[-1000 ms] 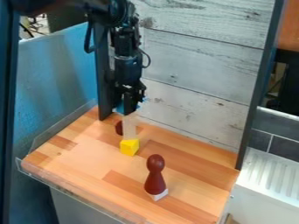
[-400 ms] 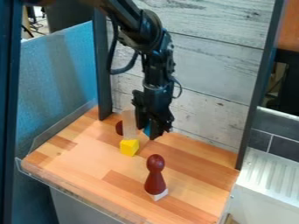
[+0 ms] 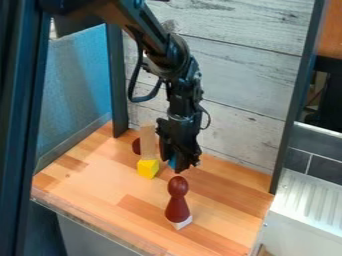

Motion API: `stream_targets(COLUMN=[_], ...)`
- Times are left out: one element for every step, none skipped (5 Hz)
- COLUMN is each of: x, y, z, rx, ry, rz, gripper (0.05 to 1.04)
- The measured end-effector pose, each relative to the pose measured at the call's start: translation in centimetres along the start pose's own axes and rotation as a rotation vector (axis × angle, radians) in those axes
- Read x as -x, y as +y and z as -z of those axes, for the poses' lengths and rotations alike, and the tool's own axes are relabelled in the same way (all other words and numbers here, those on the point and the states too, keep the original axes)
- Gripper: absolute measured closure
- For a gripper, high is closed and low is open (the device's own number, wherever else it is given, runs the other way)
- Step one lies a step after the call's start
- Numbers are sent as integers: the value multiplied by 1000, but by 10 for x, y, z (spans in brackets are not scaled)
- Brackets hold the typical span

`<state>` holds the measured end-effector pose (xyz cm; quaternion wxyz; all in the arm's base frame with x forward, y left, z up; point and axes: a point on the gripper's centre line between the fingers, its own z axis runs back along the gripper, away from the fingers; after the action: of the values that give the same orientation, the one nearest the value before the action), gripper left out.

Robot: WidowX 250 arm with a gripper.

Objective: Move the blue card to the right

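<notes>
Arm point(image 3: 177, 52) is further right and lower than in the first frame. I've got it over the wooden board point(image 3: 100, 190), claw point(image 3: 178, 166) just beyond the dark red pawn point(image 3: 178, 200), right of the yellow block point(image 3: 147, 168). Claw's pinching the blue card point(image 3: 172, 163), mostly hidden between its fingers, near the tips.

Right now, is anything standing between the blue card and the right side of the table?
Nothing visible does. The blue card is in the gripper, and bare table lies to its right. The red pawn stands nearer the camera, beside that path.
</notes>
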<state>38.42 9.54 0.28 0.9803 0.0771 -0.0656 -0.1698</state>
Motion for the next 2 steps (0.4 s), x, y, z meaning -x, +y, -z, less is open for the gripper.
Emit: stream_targets(x=[-4, -11], y=[-17, -23], z=[28, 41], rx=[28, 27], ry=[61, 73], rz=[17, 23], gripper=[551, 551])
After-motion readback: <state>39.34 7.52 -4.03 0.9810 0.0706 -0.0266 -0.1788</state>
